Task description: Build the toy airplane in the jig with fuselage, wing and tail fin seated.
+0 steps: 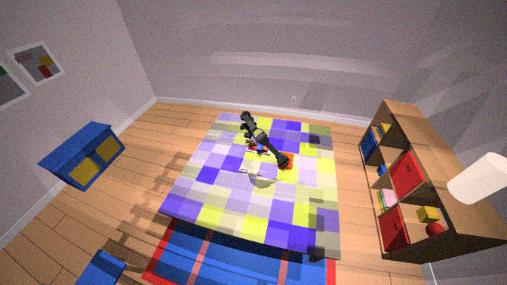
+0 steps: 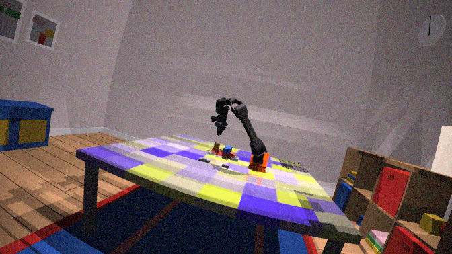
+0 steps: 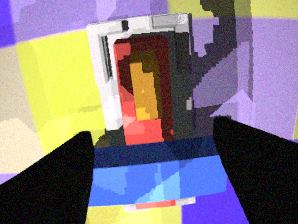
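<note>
The red fuselage (image 3: 144,134) (image 1: 252,148) lies in the white and grey cradle (image 3: 100,90), between its walls. The blue wing (image 3: 155,182) (image 1: 260,148) (image 2: 227,149) lies across the top of the fuselage. The orange-yellow tail fin (image 3: 145,92) (image 2: 216,146) stands on the fuselage near its tail end, looking upright in the exterior view. Both tabs and sockets are hidden, so how deep they sit cannot be seen. My gripper (image 3: 153,133) (image 2: 219,134) is open and empty, pointing down, clear above the fin and fuselage.
Two small grey holders (image 1: 243,170) (image 1: 259,174) (image 2: 204,159) (image 2: 225,165) stand on the table on the camera side of the cradle. The arm's orange base (image 1: 290,158) (image 2: 266,161) is to the right of the cradle. Shadows cross the right side of the cradle in the wrist view.
</note>
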Motion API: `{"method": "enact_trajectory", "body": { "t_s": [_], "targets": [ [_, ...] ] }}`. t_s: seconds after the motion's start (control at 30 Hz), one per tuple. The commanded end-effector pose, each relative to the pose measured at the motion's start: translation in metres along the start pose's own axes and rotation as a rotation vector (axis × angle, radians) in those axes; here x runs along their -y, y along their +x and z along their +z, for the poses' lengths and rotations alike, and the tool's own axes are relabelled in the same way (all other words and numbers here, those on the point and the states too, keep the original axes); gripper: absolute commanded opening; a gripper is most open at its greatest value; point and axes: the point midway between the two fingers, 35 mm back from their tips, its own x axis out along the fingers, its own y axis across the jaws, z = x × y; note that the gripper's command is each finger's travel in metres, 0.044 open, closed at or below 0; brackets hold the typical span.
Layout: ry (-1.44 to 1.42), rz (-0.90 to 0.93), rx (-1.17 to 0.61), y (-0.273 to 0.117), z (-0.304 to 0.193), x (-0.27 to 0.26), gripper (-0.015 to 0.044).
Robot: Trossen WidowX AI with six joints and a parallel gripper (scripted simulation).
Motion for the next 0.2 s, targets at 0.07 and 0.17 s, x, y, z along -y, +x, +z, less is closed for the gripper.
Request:
{"method": "enact_trajectory", "body": {
  "t_s": [0.07, 0.17],
  "targets": [
    [-0.008, -0.004, -0.001, -0.0014, 0.0, -0.0001, 0.026],
    [-0.008, -0.004, -0.001, -0.0014, 0.0, -0.0001, 0.026]
  ]
}}
